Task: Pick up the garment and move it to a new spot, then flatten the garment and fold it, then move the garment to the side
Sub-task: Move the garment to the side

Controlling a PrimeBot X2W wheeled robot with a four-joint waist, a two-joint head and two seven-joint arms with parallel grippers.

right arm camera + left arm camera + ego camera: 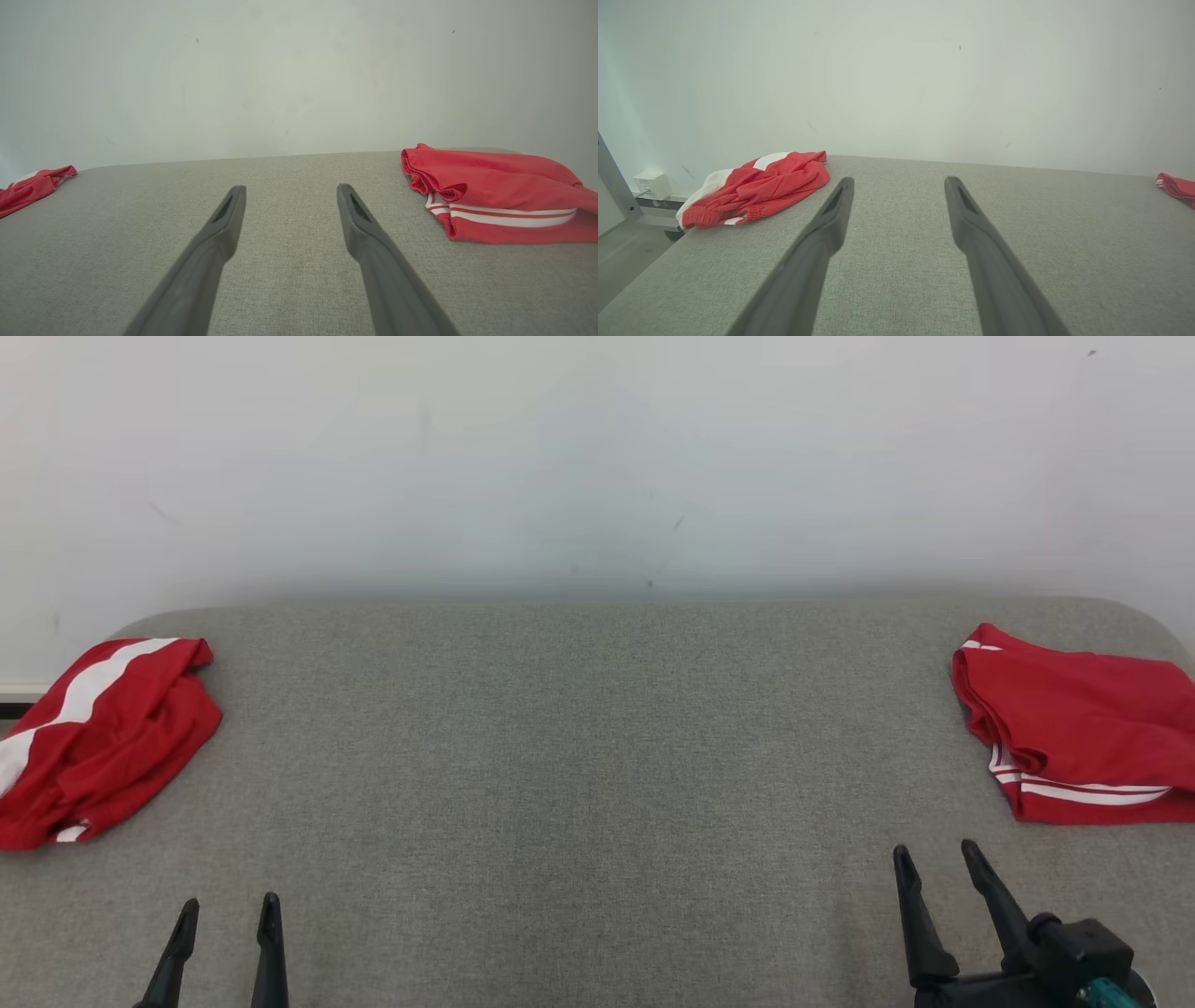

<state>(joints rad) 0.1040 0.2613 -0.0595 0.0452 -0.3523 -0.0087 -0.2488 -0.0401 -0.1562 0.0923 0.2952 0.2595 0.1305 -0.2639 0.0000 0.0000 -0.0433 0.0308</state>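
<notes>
Head view: the left gripper (231,902) and right gripper (934,847) hover spread and empty over the near edge of the desk (597,756), fingers pointing at its far edge. Left wrist view: the crumpled garment (761,186) lies at the left edge. Right wrist view: the folded garment (495,186) lies at the right edge.

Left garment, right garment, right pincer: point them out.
left garment (121,747), head view, red fabric below white stripe
right garment (1074,719), head view, plain red top
right pincer (935,849), head view, midway between fingertips

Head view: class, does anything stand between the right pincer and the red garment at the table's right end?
Nothing visible does: bare grey table lies between the open right pincer and that red garment.
</notes>
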